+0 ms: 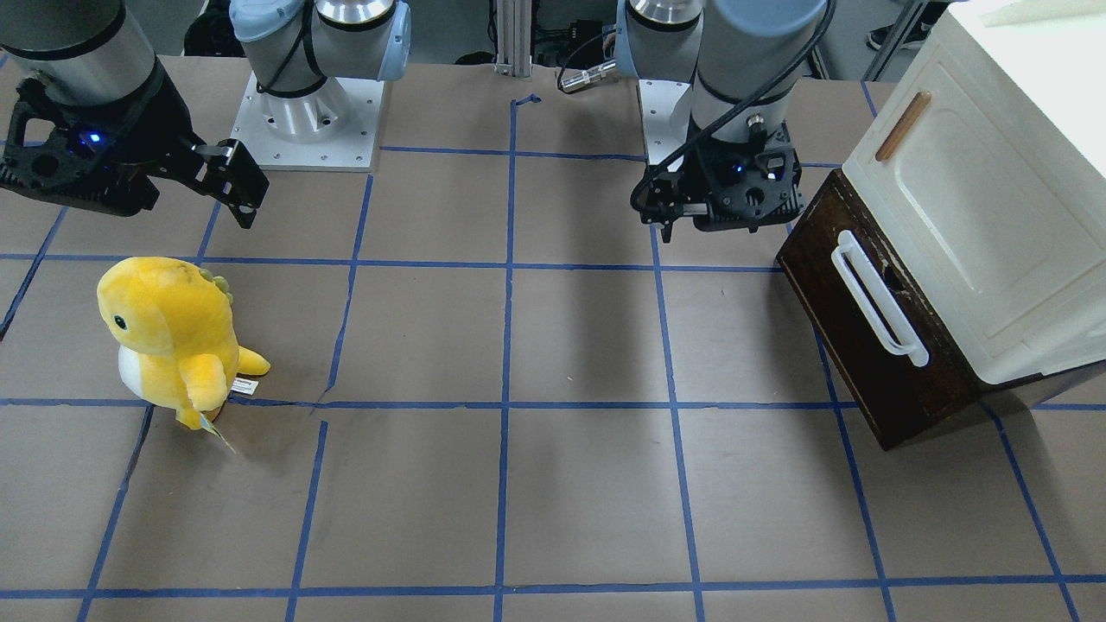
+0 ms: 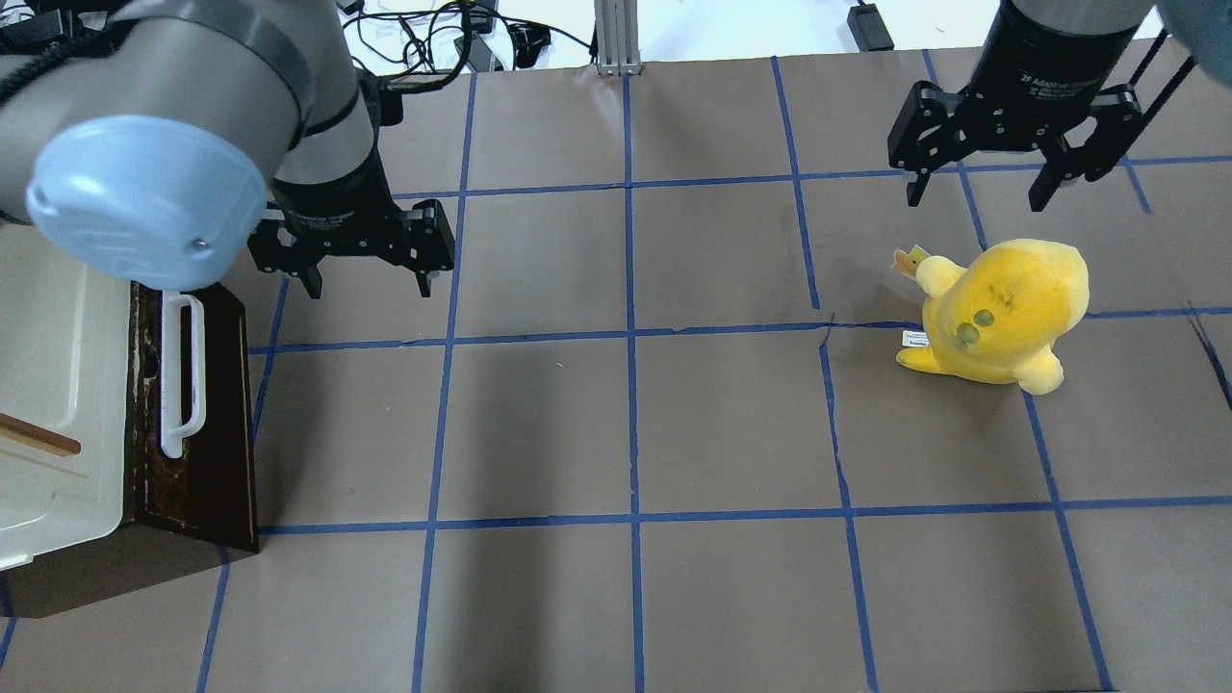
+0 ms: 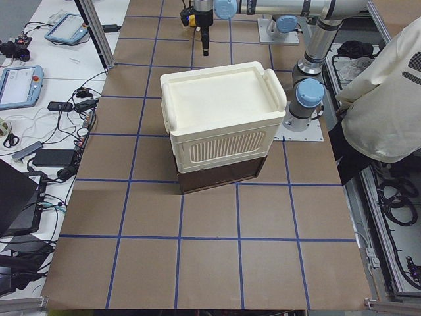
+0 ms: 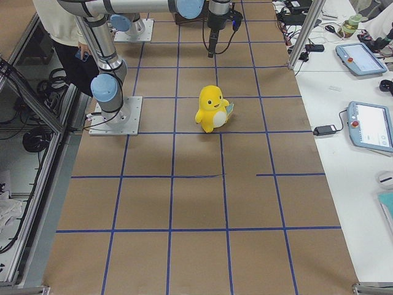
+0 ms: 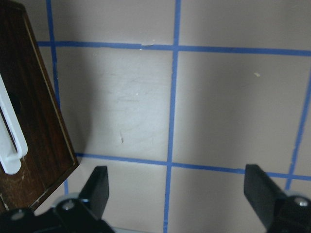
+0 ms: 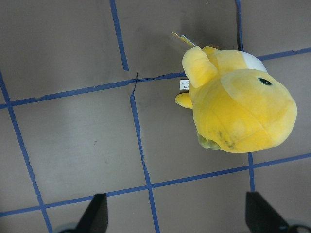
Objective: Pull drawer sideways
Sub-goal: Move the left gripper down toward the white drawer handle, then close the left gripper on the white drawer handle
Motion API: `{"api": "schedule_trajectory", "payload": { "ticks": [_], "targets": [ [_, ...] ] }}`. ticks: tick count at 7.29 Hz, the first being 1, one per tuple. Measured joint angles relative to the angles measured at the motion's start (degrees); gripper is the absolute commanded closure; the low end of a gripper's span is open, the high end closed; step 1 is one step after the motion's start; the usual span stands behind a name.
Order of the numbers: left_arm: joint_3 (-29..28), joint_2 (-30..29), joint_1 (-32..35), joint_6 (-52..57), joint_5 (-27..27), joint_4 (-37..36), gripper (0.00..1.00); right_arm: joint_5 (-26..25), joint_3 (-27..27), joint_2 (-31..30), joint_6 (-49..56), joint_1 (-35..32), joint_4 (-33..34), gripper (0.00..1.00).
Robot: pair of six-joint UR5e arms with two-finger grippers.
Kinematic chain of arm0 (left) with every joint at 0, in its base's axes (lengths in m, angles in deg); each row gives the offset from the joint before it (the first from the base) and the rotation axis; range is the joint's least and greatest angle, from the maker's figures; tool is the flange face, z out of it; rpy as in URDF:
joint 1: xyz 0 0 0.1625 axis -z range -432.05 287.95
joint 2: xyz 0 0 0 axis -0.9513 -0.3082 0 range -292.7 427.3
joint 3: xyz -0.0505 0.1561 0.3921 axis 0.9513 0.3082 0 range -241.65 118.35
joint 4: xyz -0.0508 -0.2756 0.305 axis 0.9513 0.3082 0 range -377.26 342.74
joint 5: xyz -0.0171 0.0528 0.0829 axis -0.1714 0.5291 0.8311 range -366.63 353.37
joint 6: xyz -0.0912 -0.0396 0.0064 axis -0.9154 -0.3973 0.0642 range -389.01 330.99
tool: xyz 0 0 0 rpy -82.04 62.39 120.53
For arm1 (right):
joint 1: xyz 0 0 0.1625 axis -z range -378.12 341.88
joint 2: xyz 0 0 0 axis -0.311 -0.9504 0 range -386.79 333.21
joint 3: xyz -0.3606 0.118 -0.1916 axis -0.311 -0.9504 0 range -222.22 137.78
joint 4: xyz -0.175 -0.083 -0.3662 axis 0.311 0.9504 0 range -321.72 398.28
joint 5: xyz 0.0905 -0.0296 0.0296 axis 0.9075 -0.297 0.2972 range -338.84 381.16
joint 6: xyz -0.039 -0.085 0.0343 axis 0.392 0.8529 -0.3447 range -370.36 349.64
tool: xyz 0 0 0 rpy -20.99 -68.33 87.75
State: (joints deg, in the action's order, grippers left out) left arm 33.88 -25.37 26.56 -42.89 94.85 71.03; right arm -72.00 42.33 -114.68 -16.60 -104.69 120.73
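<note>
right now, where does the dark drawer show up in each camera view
Exterior front-facing: drawer at right, under the cream cabinet.
Overhead exterior: drawer at lower left.
Exterior left: drawer at centre, beneath the cabinet.
Exterior right: not in it.
Left wrist: drawer at left edge.
Right wrist: not in it.
Shared landmark: its white bar handle (front-facing, overhead, left wrist).

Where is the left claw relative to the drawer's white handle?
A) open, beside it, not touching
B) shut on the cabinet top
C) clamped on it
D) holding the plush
A: the left claw hangs open beside the drawer, clear of its white handle.
</note>
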Motion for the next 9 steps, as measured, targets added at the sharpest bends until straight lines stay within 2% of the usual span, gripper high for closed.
{"api": "schedule_trajectory", "payload": {
  "ticks": [1, 4, 7, 8, 9],
  "targets": [
    [3.15, -1.46, 0.82, -2.67, 5.12, -0.88, 0.0, 0.0, 0.0, 0.0, 0.0, 0.0, 0.0, 0.0],
    [12.38, -6.07, 1.34, -7.47, 27.78, -1.06, 0.0, 0.0, 0.0, 0.0, 0.0, 0.02, -0.02, 0.0],
    [14.77, -11.01, -1.77, -11.88, 41.59, 0.21, 0.0, 0.0, 0.0, 0.0, 0.0, 0.04, -0.04, 0.0],
    [14.86, -12.46, -2.95, -12.42, 44.84, 0.48, 0.04, 0.0, 0.0, 0.01, 0.0, 0.02, -0.02, 0.0],
    [14.85, -13.79, -3.52, -12.82, 47.39, 0.59, 0.18, 0.0, 0.0, 0.0, 0.0, 0.01, -0.01, 0.0]
  ]
}}
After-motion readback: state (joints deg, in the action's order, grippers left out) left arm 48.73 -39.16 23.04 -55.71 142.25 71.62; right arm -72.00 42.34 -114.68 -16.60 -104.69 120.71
